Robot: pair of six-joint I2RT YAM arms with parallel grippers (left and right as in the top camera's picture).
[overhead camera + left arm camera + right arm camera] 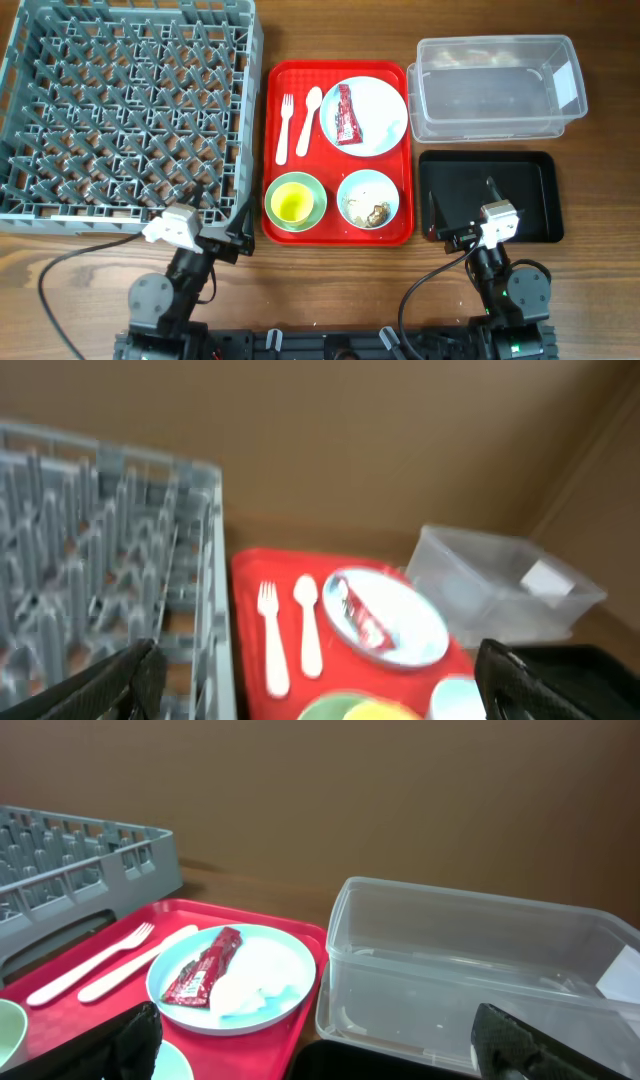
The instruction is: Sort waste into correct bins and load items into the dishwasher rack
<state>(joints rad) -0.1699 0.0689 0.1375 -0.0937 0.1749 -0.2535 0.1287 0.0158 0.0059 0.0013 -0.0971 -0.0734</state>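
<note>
A: Nothing sorted yet?
B: None. The dishwasher rack (100, 212) held nothing; the sachet wrapper (346, 113) lay on the plate (383, 110), on the red tray (330, 168). The left gripper (318, 660) and right gripper (315, 1020) gaped wide, empty.

Lab test bench, not a real kitchen. My view: bare wood table (600, 300), plain brown board backdrop (400, 800) behind it, loose arm cables (45, 275), grey rack (120, 100) and red tray (272, 150) staged like props.
</note>
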